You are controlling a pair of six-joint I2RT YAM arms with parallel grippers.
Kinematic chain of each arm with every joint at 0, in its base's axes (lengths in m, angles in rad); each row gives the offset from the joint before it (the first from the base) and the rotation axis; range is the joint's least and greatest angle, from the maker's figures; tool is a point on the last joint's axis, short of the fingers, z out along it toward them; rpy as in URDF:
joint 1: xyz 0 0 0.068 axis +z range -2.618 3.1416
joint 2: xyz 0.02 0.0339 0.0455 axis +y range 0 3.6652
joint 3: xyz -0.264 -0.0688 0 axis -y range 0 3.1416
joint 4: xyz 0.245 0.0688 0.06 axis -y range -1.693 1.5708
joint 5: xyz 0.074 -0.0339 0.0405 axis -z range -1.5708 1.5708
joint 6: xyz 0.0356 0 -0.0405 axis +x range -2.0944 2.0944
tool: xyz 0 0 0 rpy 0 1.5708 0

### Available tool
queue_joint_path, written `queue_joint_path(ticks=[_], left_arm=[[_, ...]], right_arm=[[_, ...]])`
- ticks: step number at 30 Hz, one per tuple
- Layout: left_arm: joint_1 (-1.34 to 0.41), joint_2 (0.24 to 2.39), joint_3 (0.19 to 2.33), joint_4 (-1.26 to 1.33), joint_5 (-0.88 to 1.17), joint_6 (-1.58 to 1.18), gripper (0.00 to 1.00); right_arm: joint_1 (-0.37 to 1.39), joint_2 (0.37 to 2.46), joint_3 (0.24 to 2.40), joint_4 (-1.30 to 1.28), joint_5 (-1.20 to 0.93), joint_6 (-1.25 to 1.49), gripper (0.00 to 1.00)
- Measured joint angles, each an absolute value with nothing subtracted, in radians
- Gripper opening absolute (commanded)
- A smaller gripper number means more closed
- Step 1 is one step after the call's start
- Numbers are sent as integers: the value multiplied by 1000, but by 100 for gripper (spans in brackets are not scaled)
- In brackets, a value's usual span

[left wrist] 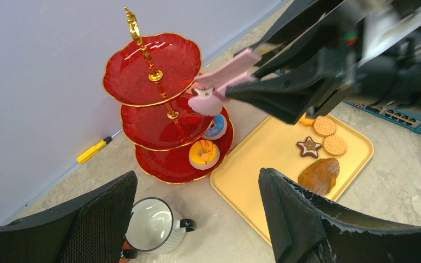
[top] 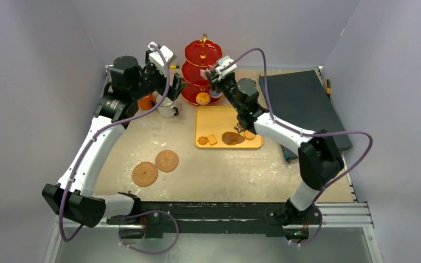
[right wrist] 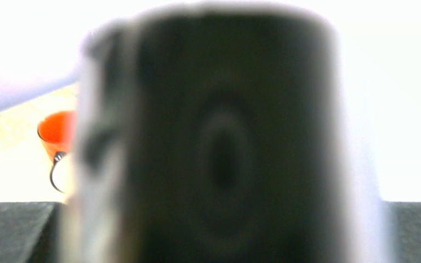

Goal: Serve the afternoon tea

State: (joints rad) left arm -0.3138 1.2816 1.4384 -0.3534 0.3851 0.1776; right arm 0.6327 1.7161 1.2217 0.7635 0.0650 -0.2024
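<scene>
Grey walls enclose a beige table (top: 225, 170). The red three-tier stand (left wrist: 153, 71) stands at upper centre of the overhead view, close to the back wall. The yellow tray (left wrist: 263, 159) lies just below and right of it. The white mug (left wrist: 151, 224) and orange mug (top: 147, 102) sit left of the stand's base. A yellow ring pastry (left wrist: 204, 153) rests on the bottom tier. A blue one (left wrist: 216, 127) sits just above it in the frame; which tier it is on cannot be told. Round biscuits (left wrist: 335, 145), a star biscuit (left wrist: 308, 147) and a brown pastry (left wrist: 319, 174) lie on the tray.

Risks, as judged:
- You are working close to the tier rims and the gold stem. A sideways nudge could rock the stand or shed what it carries.
- A release near a rim could drop the piece to the table.
- Both arms crowd the stand, so contact between them is possible.
- Your right wrist view is blocked by a blurred dark shape and gives no check.

Fingers:
- The right gripper (left wrist: 230, 90) is drawn close on a pink piece (left wrist: 207, 101) over the middle tier. I cannot tell what the piece is.
- The left gripper (top: 174, 87) is spread wide, holding nothing, above the white mug.
</scene>
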Motion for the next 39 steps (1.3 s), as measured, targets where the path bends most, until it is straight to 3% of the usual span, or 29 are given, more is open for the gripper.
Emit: queue_joint_path(ticks=[8, 17, 22, 26, 32, 39], left_arm=[[-313, 1282, 1438, -353, 386, 178, 79], [-313, 1281, 1438, -355, 389, 178, 79], [-313, 1281, 1438, -357, 389, 184, 80], [-313, 1280, 1438, -358, 389, 187, 80], [-313, 1281, 1438, -360, 389, 187, 81], [-313, 1280, 1438, -360, 389, 187, 83]], right_arm=[[624, 1615, 1241, 760, 53, -205, 17], [561, 1745, 1420, 736, 29, -199, 20], [530, 1840, 1502, 728, 23, -191, 28], [518, 1891, 1528, 705, 17, -184, 43], [516, 1911, 1528, 683, 8, -181, 50], [516, 1902, 1531, 683, 2, -176, 67]])
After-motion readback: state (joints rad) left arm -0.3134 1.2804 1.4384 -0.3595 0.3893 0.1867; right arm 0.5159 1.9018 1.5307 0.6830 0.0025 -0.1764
